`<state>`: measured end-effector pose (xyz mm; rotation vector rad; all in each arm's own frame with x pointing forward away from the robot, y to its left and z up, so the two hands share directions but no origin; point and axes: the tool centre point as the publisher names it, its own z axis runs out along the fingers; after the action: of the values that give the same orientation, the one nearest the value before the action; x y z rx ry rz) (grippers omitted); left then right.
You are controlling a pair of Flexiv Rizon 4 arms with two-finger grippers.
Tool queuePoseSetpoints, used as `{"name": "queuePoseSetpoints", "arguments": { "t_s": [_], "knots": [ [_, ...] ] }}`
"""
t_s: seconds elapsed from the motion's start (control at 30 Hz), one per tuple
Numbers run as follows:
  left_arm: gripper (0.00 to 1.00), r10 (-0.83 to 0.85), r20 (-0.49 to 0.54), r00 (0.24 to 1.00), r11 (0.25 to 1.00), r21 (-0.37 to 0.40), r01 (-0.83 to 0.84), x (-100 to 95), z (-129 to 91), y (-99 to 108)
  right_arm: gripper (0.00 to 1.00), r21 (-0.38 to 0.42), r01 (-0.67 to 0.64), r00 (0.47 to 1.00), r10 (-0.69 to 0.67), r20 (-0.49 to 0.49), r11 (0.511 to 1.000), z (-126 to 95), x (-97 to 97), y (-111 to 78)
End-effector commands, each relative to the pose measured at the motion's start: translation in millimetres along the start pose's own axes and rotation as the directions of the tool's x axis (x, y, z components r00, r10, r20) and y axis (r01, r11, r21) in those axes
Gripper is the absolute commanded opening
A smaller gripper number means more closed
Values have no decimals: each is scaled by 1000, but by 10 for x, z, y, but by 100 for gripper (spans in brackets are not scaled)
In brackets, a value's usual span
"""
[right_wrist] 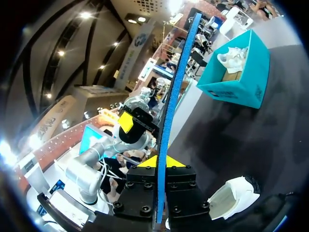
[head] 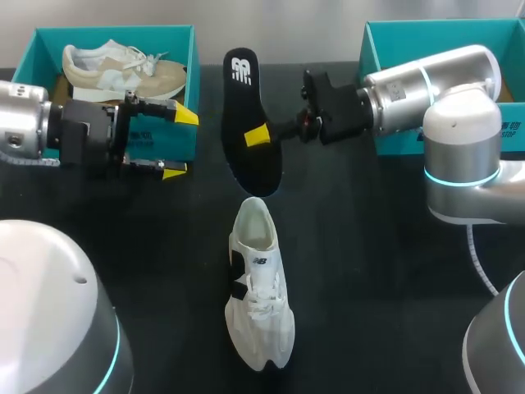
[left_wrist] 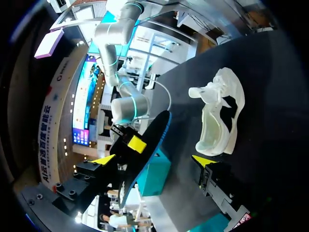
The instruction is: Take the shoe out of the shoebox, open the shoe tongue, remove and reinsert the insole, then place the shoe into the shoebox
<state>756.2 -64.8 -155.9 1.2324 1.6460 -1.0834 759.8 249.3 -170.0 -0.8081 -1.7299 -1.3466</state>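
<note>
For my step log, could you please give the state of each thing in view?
insole: out of the shoe, held above the table.
right gripper: shut on the insole.
left gripper: open, empty.
white shoe: upright on the table, outside both boxes.
left shoebox: open, beige shoe inside.
right shoebox: open, contents hidden.

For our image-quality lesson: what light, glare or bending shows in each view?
Head view: even light, a bright sheen on the right arm, the white shoe stark against the black table. Left wrist view: the table's edge curves. Right wrist view: bright flares behind the edge-on insole.
</note>
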Motion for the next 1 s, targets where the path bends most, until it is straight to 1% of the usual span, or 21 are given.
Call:
{"name": "queuePoseSetpoints", "arguments": {
  "t_s": [0.03,0.07,0.1,0.13,0.17,0.2,0.27,0.3,0.33,0.43,0.47,0.5,0.53,0.57,0.6,0.63,1.0],
  "knots": [
    [100,-16,-2,1000,1000,-2,16,34,14,-52,0,0,-1,1000,1,2,1000,11,0,0],
    [100,-62,-45,997,998,-33,60,71,40,-71,0,-5,6,1000,-6,23,1000,-21,-29,2],
    [100,-107,-40,993,994,-20,106,112,57,-86,0,-23,12,999,-11,51,1000,-52,-51,0],
    [100,-135,-70,988,991,-33,133,152,64,-105,0,-38,21,999,-19,50,999,-78,-60,-4],
    [100,-151,-112,982,988,-51,147,184,87,-131,0,-35,39,997,-37,64,999,-100,-64,-18],
    [100,-181,-109,977,983,-33,179,212,82,-155,0,-41,51,995,-48,84,998,-112,-67,-33],
    [100,-250,-184,951,968,-47,245,287,71,-186,0,-55,78,991,-71,114,995,-148,-88,-66],
    [100,-289,-190,938,957,-58,283,320,45,-213,0,-61,91,989,-83,121,994,-167,-95,-83],
    [100,-326,-229,917,945,-66,319,351,26,-234,0,-70,106,986,-96,134,992,-188,-102,-101],
    [100,-425,-290,858,905,-113,410,441,-38,-306,0,-82,143,978,-128,164,986,-254,-138,-154],
    [100,-465,-302,832,885,-124,450,475,-58,-329,0,-82,152,975,-136,178,985,-269,-147,-163],
    [100,-507,-325,798,861,-156,484,514,-73,-345,0,-81,172,969,-154,191,982,-281,-153,-172],
    [100,-551,-329,767,834,-173,525,554,-85,-364,0,-87,196,962,-175,208,977,-293,-154,-180],
    [100,-575,-341,743,817,-206,538,586,-95,-380,0,-83,223,955,-201,217,971,-298,-155,-181],
    [100,-568,-360,741,823,-266,501,609,-101,-407,0,-91,247,942,-218,254,965,-296,-157,-180],
    [100,-568,-360,741,823,-266,501,609,-101,-407,0,-84,271,932,-239,274,959,-271,-188,-168],
    [100,-568,-360,741,823,-266,501,609,-101,-407,0,-84,271,932,-239,274,959,-271,-188,-168]
  ]
}}
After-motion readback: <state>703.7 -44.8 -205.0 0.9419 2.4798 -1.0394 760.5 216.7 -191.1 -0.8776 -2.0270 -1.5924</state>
